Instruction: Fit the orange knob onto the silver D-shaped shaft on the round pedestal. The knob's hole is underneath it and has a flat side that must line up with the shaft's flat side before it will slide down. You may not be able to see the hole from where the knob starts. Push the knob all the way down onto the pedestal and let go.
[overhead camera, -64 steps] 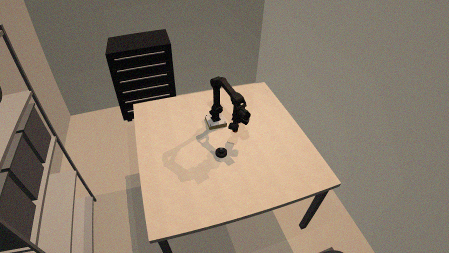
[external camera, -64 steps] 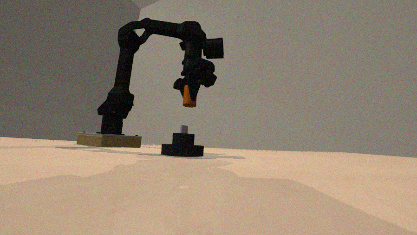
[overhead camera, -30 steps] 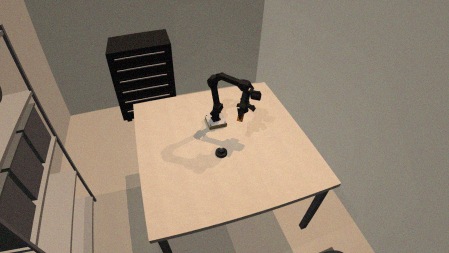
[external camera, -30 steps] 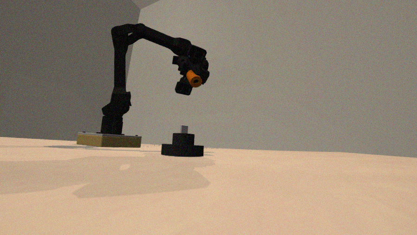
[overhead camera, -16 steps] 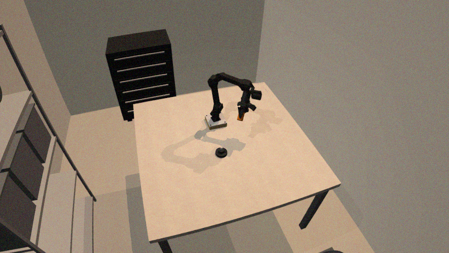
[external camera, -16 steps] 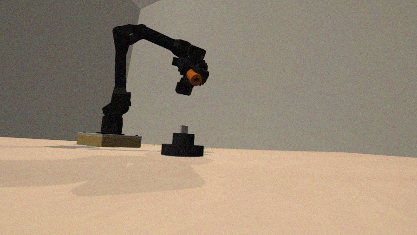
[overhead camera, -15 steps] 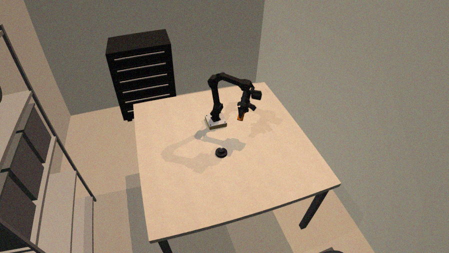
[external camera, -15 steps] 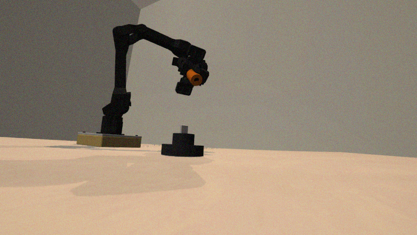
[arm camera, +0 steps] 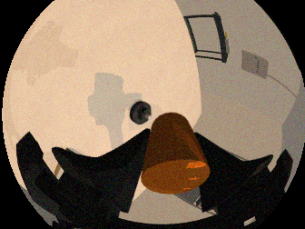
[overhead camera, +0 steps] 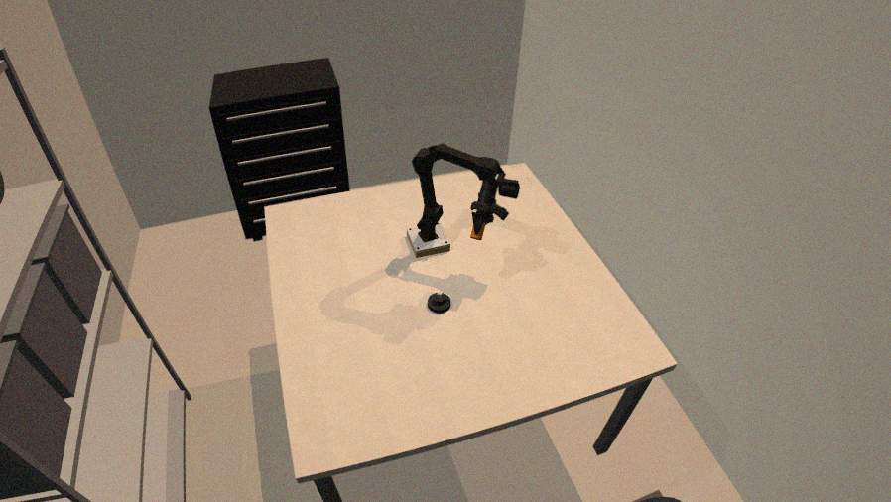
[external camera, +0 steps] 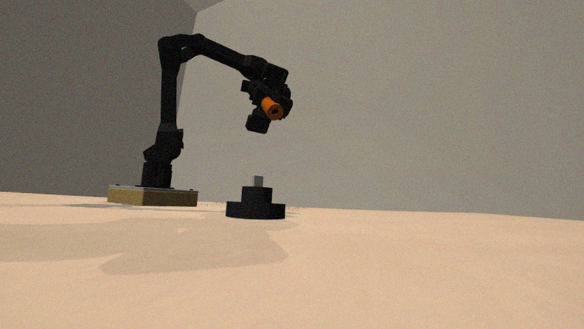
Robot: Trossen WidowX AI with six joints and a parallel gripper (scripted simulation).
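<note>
The orange knob (overhead camera: 476, 232) (external camera: 268, 104) (arm camera: 174, 145) is held in the air, tilted, its underside with the dark hole facing the exterior camera. My gripper (overhead camera: 477, 227) (arm camera: 172, 134) is shut on it, with one finger on each side in the wrist view. The black round pedestal (overhead camera: 439, 305) (external camera: 255, 210) (arm camera: 138, 112) stands on the table, lower than the knob and apart from it. The silver shaft (external camera: 257, 181) stands upright on the pedestal with nothing on it. The exact direction of the hole's flat side is too small to tell.
The arm's base (overhead camera: 430, 248) (external camera: 153, 196) stands on the table (overhead camera: 473, 374) behind the pedestal. Shadows of the arm lie on the table top. A black drawer cabinet (overhead camera: 287, 149) stands behind the table, and a shelf rack with grey bins (overhead camera: 47, 336) is at the left.
</note>
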